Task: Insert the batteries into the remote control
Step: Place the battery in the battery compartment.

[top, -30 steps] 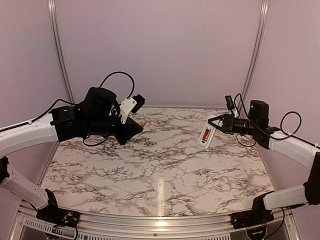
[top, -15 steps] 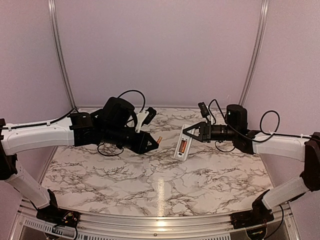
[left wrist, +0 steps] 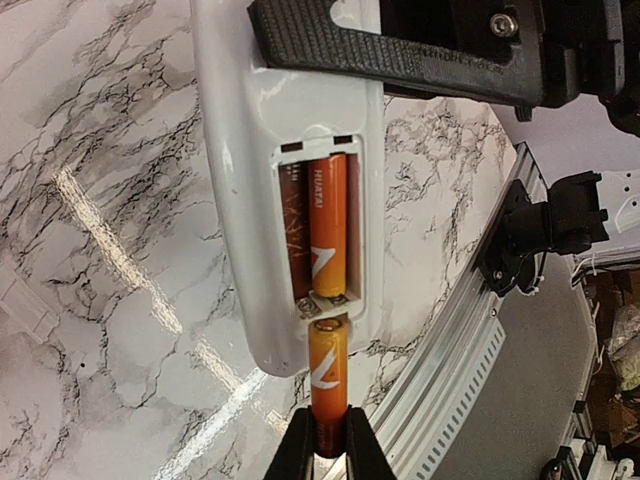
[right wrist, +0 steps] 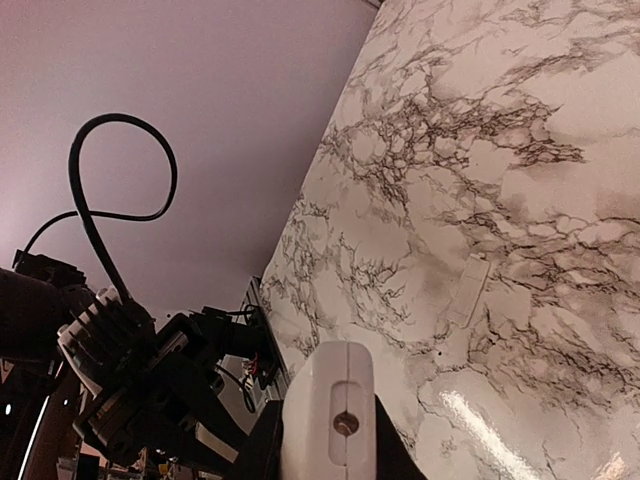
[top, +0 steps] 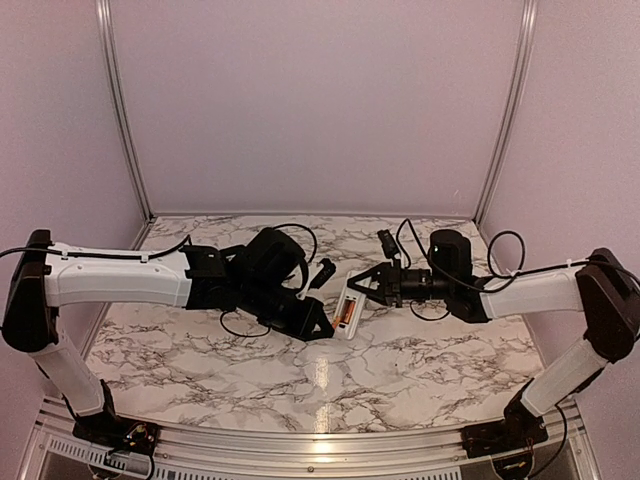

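The remote control (top: 344, 312) hangs over the middle of the table, and my right gripper (top: 362, 291) is shut on its upper end. Its back faces the left wrist camera: the open battery recess holds one orange battery (left wrist: 327, 225), with a dark slot beside it. My left gripper (left wrist: 328, 440) is shut on a second orange battery (left wrist: 328, 372), whose pale tip sits at the recess's lower rim, in line with the seated one. In the right wrist view only the remote's white end (right wrist: 330, 410) shows between my right gripper's fingers (right wrist: 262, 450).
A small white rectangular cover (right wrist: 468, 292) lies flat on the marble table (top: 420, 370). The left arm (top: 120, 280) reaches in from the left and the right arm (top: 530, 290) from the right. Purple walls enclose the back and sides.
Both arms have swung inward and down from the table's sides. The battery and the remote, far apart a second ago, now meet over the middle of the table.
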Controlling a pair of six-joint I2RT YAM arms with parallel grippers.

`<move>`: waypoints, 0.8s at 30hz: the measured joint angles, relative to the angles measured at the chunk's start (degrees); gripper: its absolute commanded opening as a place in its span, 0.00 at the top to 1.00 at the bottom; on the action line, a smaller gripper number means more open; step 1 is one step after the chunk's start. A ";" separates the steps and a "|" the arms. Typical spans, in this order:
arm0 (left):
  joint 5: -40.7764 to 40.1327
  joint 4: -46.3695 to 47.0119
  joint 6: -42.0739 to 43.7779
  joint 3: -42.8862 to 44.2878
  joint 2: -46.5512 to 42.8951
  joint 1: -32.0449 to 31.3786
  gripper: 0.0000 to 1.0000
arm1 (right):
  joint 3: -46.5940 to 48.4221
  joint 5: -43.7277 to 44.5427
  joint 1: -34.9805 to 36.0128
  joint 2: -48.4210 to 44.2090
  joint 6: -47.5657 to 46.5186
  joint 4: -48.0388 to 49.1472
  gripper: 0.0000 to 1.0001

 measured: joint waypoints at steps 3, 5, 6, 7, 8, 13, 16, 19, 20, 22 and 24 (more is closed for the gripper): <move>-0.02 -0.55 -0.63 0.46 1.20 0.00 1.00 | -0.11 0.24 0.79 1.16 1.66 2.21 1.00; -0.09 -0.85 -1.03 1.27 1.57 0.00 1.00 | -0.15 0.44 1.44 1.90 2.38 3.19 1.00; -0.20 -1.07 -1.14 1.79 1.73 0.00 1.00 | -0.26 0.55 1.79 2.23 2.78 3.80 1.00; -0.31 -1.16 -1.27 2.27 1.84 0.00 1.00 | -0.44 0.59 2.10 2.45 3.13 4.26 1.00; -0.52 -1.38 -1.36 2.73 2.01 0.00 1.00 | -0.57 0.63 2.27 2.56 3.43 4.55 1.00; -1.70 -3.43 -1.86 5.60 4.15 0.00 1.00 | -1.57 1.03 2.67 2.80 4.52 6.43 1.00; -2.25 -4.63 -1.97 6.38 5.11 0.00 1.00 | -2.14 1.66 2.67 2.80 4.63 6.49 1.00; -2.99 -5.92 -2.27 6.58 5.60 0.02 1.00 | -2.40 2.03 2.69 2.80 4.85 6.58 1.00; -3.08 -6.10 -2.43 6.64 5.68 0.02 1.00 | -2.54 2.27 2.69 2.80 4.94 6.64 1.00; -3.19 -6.45 -2.78 6.69 5.86 0.13 1.00 | -2.89 2.58 2.69 2.80 5.20 7.02 1.00; -3.13 -6.67 -3.17 6.73 6.10 0.11 1.00 | -3.32 2.95 2.69 2.80 5.42 7.41 1.00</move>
